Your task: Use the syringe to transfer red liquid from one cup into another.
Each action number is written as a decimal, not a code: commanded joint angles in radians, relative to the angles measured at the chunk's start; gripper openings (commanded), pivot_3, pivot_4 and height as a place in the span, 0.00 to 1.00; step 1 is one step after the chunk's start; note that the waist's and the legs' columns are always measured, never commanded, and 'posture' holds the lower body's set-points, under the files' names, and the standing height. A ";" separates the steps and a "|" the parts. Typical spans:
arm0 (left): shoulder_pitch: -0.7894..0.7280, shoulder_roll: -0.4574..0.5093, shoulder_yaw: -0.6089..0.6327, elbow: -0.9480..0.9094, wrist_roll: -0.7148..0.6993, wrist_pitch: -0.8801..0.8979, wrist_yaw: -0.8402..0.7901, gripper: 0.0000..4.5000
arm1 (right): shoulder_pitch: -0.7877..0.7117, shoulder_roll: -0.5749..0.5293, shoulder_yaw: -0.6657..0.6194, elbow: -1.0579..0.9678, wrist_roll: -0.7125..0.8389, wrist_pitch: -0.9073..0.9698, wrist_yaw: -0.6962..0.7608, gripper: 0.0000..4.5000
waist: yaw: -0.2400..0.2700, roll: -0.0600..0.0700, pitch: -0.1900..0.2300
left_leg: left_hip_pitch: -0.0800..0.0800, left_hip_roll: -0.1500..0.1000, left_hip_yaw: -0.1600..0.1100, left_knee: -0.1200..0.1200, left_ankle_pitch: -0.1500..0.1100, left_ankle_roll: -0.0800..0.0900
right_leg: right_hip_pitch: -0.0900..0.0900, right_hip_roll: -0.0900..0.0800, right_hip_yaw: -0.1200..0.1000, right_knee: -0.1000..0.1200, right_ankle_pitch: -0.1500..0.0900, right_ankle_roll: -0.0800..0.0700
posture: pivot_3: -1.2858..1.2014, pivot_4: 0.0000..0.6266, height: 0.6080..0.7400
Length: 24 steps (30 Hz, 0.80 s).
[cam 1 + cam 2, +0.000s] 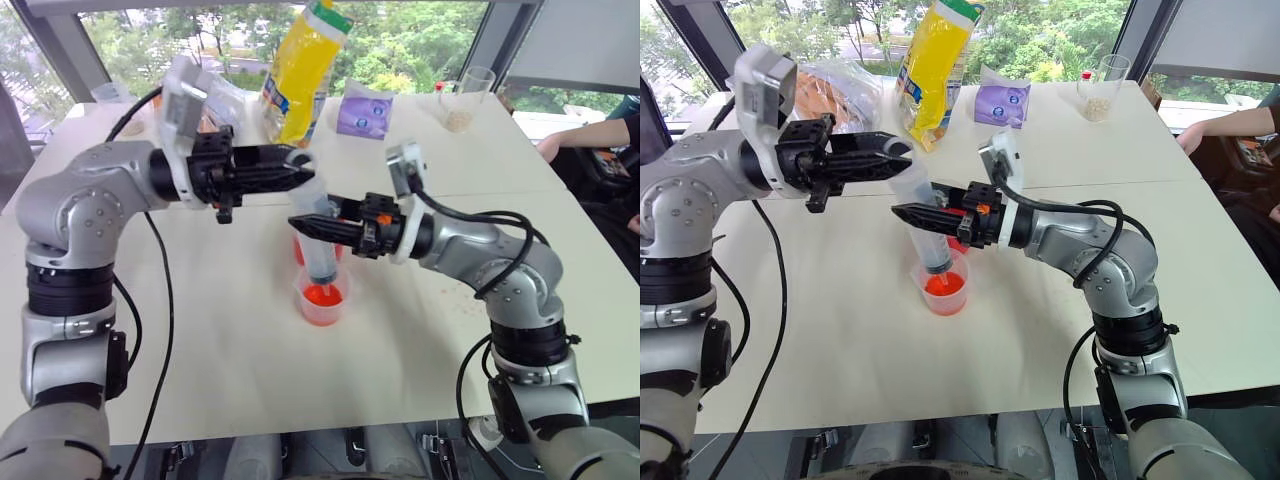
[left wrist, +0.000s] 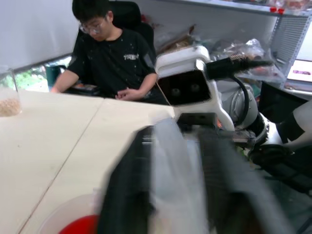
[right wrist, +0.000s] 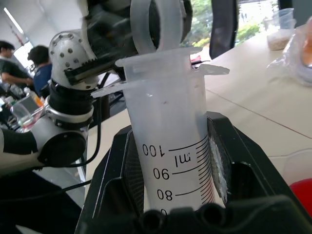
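Observation:
The syringe (image 1: 322,262) stands upright over the table, its barrel (image 3: 168,146) clamped between the black fingers of my right gripper (image 1: 300,224), which is shut on it. Its tip dips into the smaller cup (image 1: 322,300), which holds orange-red liquid (image 1: 322,296) low down. The larger deep-red cup (image 1: 299,255) stands just behind, mostly hidden by the syringe and gripper. The plunger sits pushed down, with its ring close above the barrel's flange. My left gripper (image 1: 303,177) comes in level from the left at that ring; I cannot see whether it grips.
At the table's far side stand a yellow bag (image 1: 300,70), a purple pouch (image 1: 363,110), a crinkled clear bag (image 1: 835,90) and a clear cup with beige grains (image 1: 465,100). A person's arm (image 1: 590,135) rests at the far right edge.

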 commanded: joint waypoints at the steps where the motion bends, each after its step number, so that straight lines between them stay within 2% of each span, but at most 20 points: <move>1: -0.015 0.007 -0.002 0.011 0.010 0.004 0.008 0.73 | -0.015 0.019 -0.047 -0.061 0.044 -0.029 -0.009 0.32 | -0.001 0.000 0.000 | 0.000 0.000 0.000 0.000 0.000 0.000 | 0.000 0.000 0.000 0.000 0.000 0.000 | 0.52 0.24 1.00; 3: -0.022 0.007 0.019 0.024 0.010 -0.007 0.019 0.97 | -0.016 0.028 -0.049 -0.062 0.053 -0.020 -0.019 0.32 | -0.003 0.000 0.000 | 0.000 0.000 0.000 0.000 0.000 0.000 | 0.000 0.000 0.000 0.000 0.000 0.000 | 0.52 0.24 1.00; 4: -0.032 0.006 0.041 0.038 -0.002 0.000 0.033 0.99 | -0.015 0.029 -0.049 -0.062 0.055 -0.017 -0.022 0.32 | -0.004 0.000 0.000 | 0.000 0.000 0.000 0.000 0.000 0.000 | 0.000 0.000 0.000 0.000 0.000 0.000 | 0.52 0.24 1.00; 11: -0.041 0.060 0.155 0.082 -0.055 0.024 0.055 0.99 | -0.013 0.016 -0.049 -0.054 0.053 -0.017 -0.029 0.32 | -0.004 0.000 0.000 | 0.000 0.001 0.000 0.000 0.000 0.000 | 0.000 0.000 0.000 0.000 0.000 0.000 | 0.52 0.24 1.00; 16: 0.052 0.114 0.174 0.019 -0.059 0.028 0.036 0.99 | -0.111 0.004 -0.144 0.023 0.113 0.033 -0.122 0.32 | -0.004 0.000 0.000 | 0.000 0.001 0.000 0.000 0.000 0.000 | -0.001 0.000 0.000 0.000 0.000 0.000 | 0.52 0.24 1.00; 20: 0.135 0.122 0.156 -0.039 -0.044 0.004 0.036 0.99 | -0.258 -0.063 -0.236 0.228 0.106 0.174 -0.281 0.32 | 0.001 0.000 0.000 | 0.000 0.001 0.000 0.000 0.000 0.000 | 0.000 -0.001 0.000 0.000 0.000 0.000 | 0.52 0.24 1.00; 24: 0.222 0.115 0.132 -0.109 -0.019 -0.035 0.040 0.99 | -0.435 -0.156 -0.281 0.521 0.068 0.441 -0.409 0.32 | -0.001 0.000 0.000 | 0.000 0.001 0.001 0.000 0.000 0.000 | 0.000 -0.002 0.001 -0.001 0.000 -0.001 | 0.52 0.24 1.00</move>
